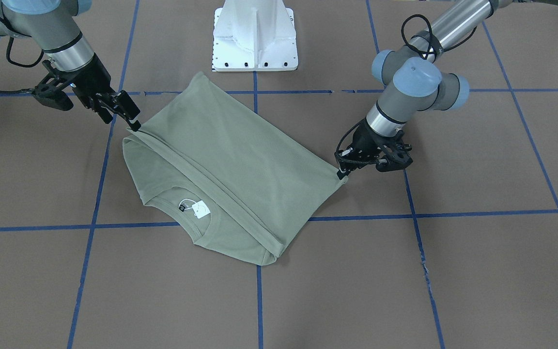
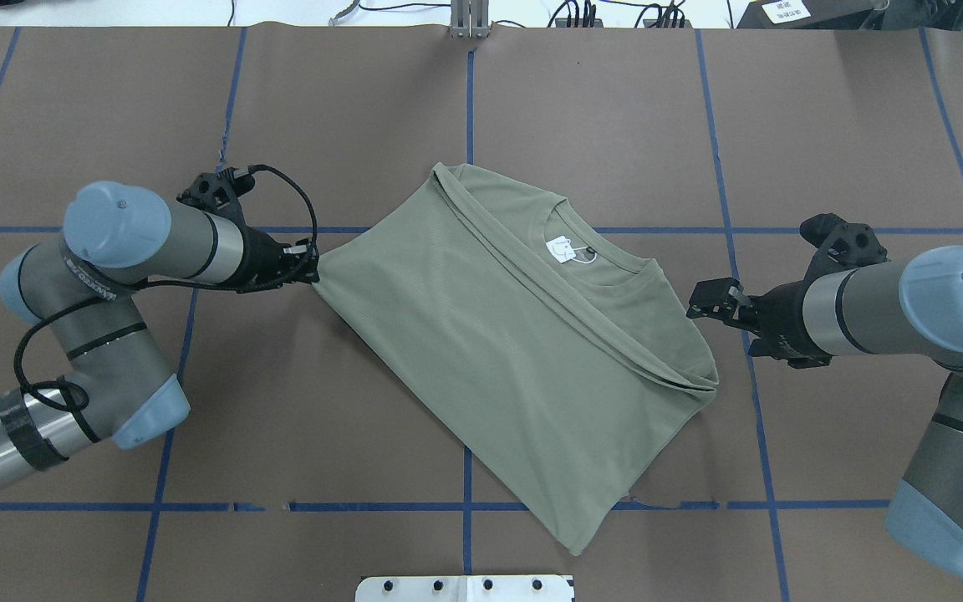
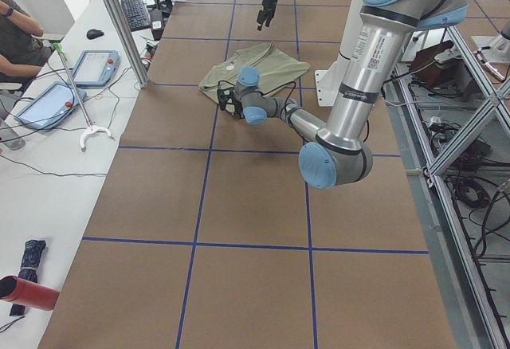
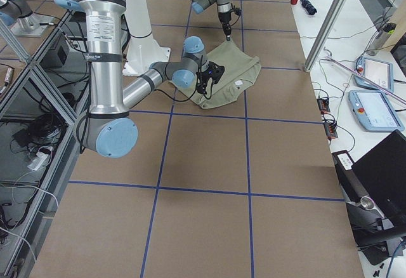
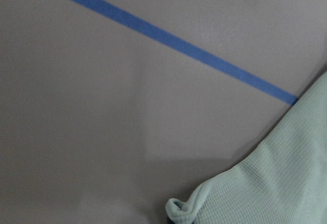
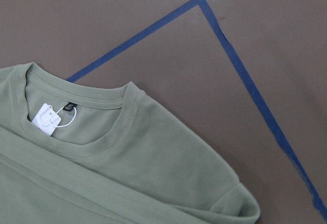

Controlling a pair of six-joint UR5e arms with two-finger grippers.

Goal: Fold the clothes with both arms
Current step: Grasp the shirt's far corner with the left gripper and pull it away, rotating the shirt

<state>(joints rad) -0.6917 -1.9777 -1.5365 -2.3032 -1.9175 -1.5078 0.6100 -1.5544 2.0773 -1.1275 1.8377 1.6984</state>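
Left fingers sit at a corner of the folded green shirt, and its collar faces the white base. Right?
One thing is wrong: the collar faces away from the white base, not toward it, as the overhead exterior view shows. The left fingers are at a corner of the folded green shirt.

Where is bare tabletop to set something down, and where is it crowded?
Bare: the far strip between the table's far edge and the shirt, and the near squares flanking the white base block. Crowded: the middle band, where the left gripper pinches one shirt corner and the right gripper sits beside the opposite end.
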